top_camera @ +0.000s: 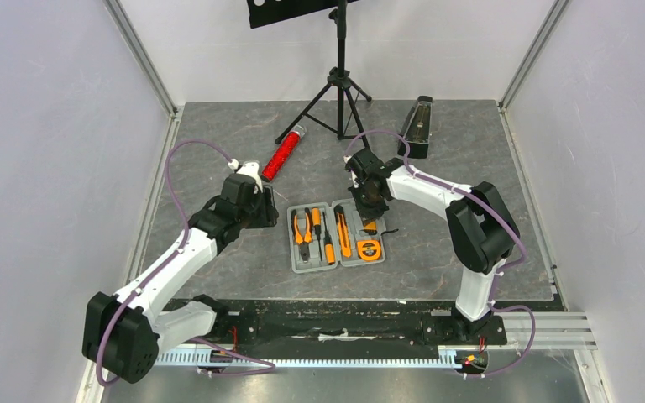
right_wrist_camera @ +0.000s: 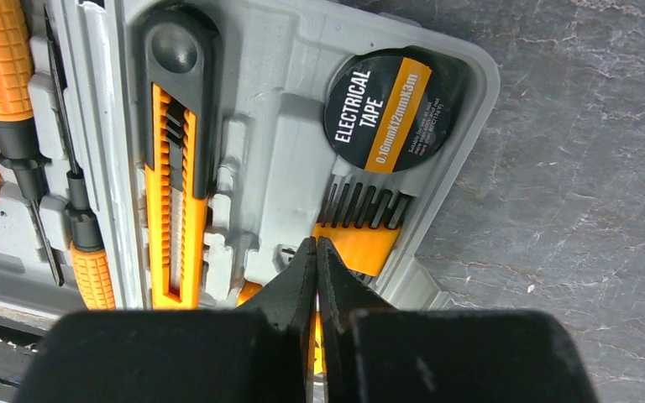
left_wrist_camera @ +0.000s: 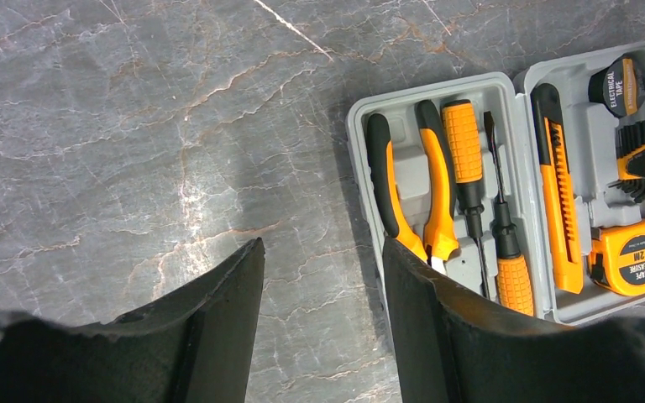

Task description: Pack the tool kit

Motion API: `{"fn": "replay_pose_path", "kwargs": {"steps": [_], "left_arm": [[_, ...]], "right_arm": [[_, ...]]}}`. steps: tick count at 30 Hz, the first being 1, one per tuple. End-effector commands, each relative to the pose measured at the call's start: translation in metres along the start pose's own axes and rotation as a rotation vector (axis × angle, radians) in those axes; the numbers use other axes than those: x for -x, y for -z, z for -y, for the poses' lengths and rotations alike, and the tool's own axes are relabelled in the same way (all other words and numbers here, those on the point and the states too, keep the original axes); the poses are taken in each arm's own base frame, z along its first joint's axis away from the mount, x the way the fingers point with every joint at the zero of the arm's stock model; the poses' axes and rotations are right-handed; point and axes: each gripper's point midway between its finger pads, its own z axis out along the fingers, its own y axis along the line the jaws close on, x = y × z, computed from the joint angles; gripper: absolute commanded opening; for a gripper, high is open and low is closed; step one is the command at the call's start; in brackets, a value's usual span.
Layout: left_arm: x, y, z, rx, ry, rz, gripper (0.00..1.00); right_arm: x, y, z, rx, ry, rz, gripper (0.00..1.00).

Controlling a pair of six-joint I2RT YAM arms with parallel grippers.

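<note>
From above, the open grey tool case (top_camera: 306,264) lies mid-table between the left gripper (top_camera: 274,206) and right gripper (top_camera: 373,220).

Left wrist: the fingers are spread and empty. The case holds pliers (left_wrist_camera: 386,193), screwdrivers (left_wrist_camera: 469,159), a knife (left_wrist_camera: 558,210) and a reel (left_wrist_camera: 634,259) marked "TAPE MEASURE 2M".

Right wrist: the tips are pressed together, gripping nothing visible, over hex keys (right_wrist_camera: 361,222) beside a roll (right_wrist_camera: 390,105) reading "ELECTRICAL TAPE".

Light is even and diffuse, falling from above. In the top view the side walls wash out pale, and the arms cast only faint, soft-edged shadows on the grey table (top_camera: 218,134). From the left wrist, a broad soft shadow crosses the middle, a small white glare sits toward 9 o'clock, and the left gripper (left_wrist_camera: 321,245) at 6 o'clock is dark and slightly blurred. From the right wrist, the case (right_wrist_camera: 285,151) is sharp with mild sheen; the right gripper (right_wrist_camera: 316,245) at 6 o'clock is featureless black
</note>
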Motion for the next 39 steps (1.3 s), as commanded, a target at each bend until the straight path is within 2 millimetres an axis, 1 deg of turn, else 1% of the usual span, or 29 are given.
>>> {"fn": "replay_pose_path", "kwargs": {"steps": [1,6,10,13,15,17,21,24,26,28,31,35,39], "left_arm": [[0.016,0.002,0.008,-0.028,0.025,0.044,0.60],[0.022,0.006,0.009,-0.032,0.002,0.049,0.60],[0.037,0.016,0.008,-0.017,-0.039,0.082,0.60],[0.050,0.024,0.000,0.025,-0.078,0.129,0.60],[0.055,0.026,-0.005,0.053,-0.095,0.150,0.60],[0.055,0.026,-0.010,0.076,-0.101,0.158,0.60],[0.048,0.023,-0.015,0.091,-0.101,0.149,0.60],[0.046,0.022,-0.018,0.100,-0.100,0.148,0.60],[0.046,0.022,-0.018,0.103,-0.100,0.151,0.60],[0.047,0.022,-0.019,0.104,-0.098,0.154,0.60],[0.048,0.023,-0.020,0.110,-0.098,0.159,0.60],[0.048,0.024,-0.022,0.115,-0.098,0.161,0.60],[0.048,0.024,-0.023,0.117,-0.096,0.163,0.60]], "right_arm": [[0.006,0.000,0.001,-0.010,0.004,0.029,0.01],[-0.012,-0.012,0.006,-0.025,0.001,-0.022,0.00],[-0.035,-0.024,0.016,-0.058,-0.009,-0.079,0.00],[-0.052,-0.030,0.021,-0.070,-0.031,-0.110,0.00],[-0.064,-0.035,0.026,-0.074,-0.052,-0.130,0.00],[-0.075,-0.039,0.033,-0.081,-0.081,-0.150,0.00],[-0.106,-0.050,0.051,-0.075,-0.169,-0.204,0.00],[-0.123,-0.053,0.068,-0.151,-0.160,-0.240,0.00],[-0.134,-0.056,0.074,-0.174,-0.156,-0.267,0.00],[-0.144,-0.059,0.075,-0.183,-0.154,-0.298,0.00],[-0.150,-0.059,0.080,-0.236,-0.110,-0.315,0.00],[-0.152,-0.057,0.076,-0.265,-0.049,-0.339,0.00],[-0.164,-0.056,0.077,-0.305,-0.010,-0.392,0.00]]}}
